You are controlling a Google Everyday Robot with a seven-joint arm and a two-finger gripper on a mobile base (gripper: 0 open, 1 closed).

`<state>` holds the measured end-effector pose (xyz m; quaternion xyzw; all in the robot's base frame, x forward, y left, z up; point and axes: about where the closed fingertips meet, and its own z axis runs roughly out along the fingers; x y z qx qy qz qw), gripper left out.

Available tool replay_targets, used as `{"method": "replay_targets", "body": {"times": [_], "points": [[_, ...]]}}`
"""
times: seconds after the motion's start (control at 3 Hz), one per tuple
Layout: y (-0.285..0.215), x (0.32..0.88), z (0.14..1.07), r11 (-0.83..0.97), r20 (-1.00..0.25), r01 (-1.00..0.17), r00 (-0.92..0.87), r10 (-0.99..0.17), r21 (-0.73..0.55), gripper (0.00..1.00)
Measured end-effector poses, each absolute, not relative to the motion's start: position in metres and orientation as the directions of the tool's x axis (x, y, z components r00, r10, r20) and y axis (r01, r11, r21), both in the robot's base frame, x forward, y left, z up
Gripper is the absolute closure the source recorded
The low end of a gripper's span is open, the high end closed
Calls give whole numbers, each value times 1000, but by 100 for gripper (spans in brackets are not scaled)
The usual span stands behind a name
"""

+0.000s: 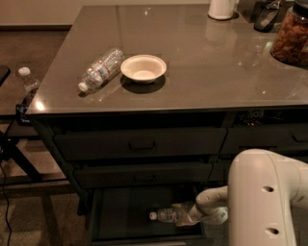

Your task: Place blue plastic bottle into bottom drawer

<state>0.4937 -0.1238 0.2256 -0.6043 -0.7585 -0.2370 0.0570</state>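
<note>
The bottom drawer [120, 211] is pulled open below two shallower handled drawers. Its inside is dark. The blue plastic bottle [166, 215] lies on its side low inside the drawer, white cap pointing left. My gripper [185, 215] reaches in from the right on a white arm and is shut on the bottle's right end. I cannot tell whether the bottle rests on the drawer floor.
On the grey counter [202, 67] lie a clear ribbed bottle with a red-and-white label [100, 70] and a white bowl [143, 68]. A white jug [222, 8] and a jar of nuts [290, 33] stand at the back right. Another bottle [26, 79] sits off the left edge.
</note>
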Motion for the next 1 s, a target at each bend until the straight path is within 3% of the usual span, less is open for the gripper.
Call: {"method": "replay_targets", "body": {"times": [1.0], "points": [[-108, 503, 201, 99, 378, 963, -192, 906, 251, 100]]}}
